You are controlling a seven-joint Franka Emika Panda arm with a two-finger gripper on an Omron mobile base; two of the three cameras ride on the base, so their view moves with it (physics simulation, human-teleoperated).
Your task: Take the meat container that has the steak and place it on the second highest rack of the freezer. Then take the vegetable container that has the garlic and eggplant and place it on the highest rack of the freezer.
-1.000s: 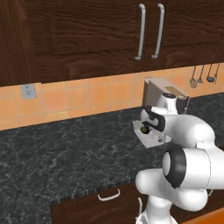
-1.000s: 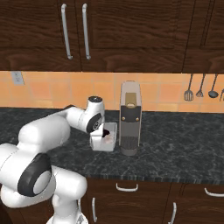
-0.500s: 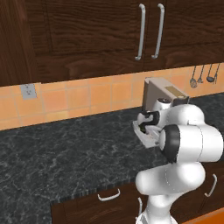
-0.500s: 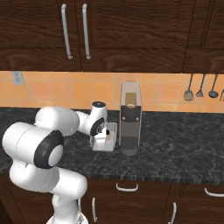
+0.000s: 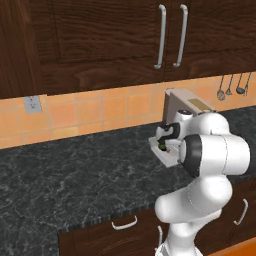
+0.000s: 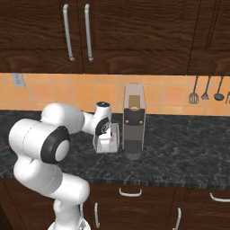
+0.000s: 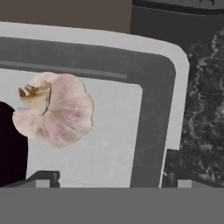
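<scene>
Black marbled counter (image 5: 60, 175) bears, seemingly, the garlic's (image 7: 54, 109) container (image 7: 153, 96); fingers (image 7: 109, 179) spread wide, empty

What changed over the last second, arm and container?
The arm folded in: its elbow swung toward the cameras and up while the gripper kept hovering low over the vegetable container, jaws open, nothing held. The container with the garlic, the coffee machine beside it and the counter stayed put.
</scene>
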